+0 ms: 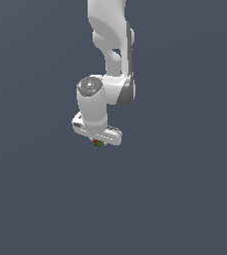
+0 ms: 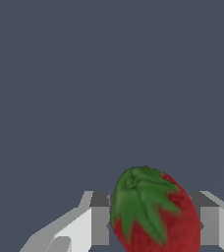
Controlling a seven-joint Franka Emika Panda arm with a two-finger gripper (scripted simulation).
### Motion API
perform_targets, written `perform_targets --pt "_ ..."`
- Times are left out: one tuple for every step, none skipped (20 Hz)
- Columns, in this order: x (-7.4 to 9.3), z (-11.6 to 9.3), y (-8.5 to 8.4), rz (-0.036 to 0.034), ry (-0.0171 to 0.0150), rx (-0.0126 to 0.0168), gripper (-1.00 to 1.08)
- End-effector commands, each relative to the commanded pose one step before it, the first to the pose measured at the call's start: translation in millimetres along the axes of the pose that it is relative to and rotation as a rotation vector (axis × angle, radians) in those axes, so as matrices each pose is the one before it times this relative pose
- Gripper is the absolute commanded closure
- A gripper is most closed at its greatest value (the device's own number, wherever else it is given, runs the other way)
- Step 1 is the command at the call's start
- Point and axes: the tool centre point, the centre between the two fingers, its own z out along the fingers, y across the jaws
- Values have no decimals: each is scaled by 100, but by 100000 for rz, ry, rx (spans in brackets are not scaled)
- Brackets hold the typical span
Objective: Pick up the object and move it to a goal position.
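The object is a small red strawberry with a green leafy cap. In the exterior view it shows as a tiny red and green blob (image 1: 98, 143) just under the white gripper (image 1: 98, 142), near the middle of the picture. In the wrist view the strawberry (image 2: 155, 211) fills the space between the two grey fingers (image 2: 100, 224), which press on both its sides. The gripper is shut on the strawberry. I cannot tell from these views whether it rests on the surface or hangs above it.
The white arm (image 1: 110, 50) comes down from the top of the exterior view. A plain dark grey-blue surface (image 1: 185, 199) lies all around. No goal marker shows in either view.
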Motion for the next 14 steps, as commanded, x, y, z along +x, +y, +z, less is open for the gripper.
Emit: perform_targets --pt "651 -2652 79 36 81 -15 108" --pt "270 -1040 22 0 0 0 108" --pt "260 -990 20 0 0 0 108" --pt "251 -929 23 20 4 -44 108" --pt "237 -871 15 0 0 0 108" --pt "226 -808 13 0 0 0 108" --pt "215 -747 10 0 0 0 108" --pt "203 -688 8 0 0 0 108" --pt "189 -631 6 0 0 0 108" --pt "175 -575 5 0 0 0 108" --pt "160 -520 4 0 0 0 108" --pt "141 -464 -18 -42 -7 24 108" --pt "132 -409 1 0 0 0 108" --pt "118 -354 0 0 0 0 108"
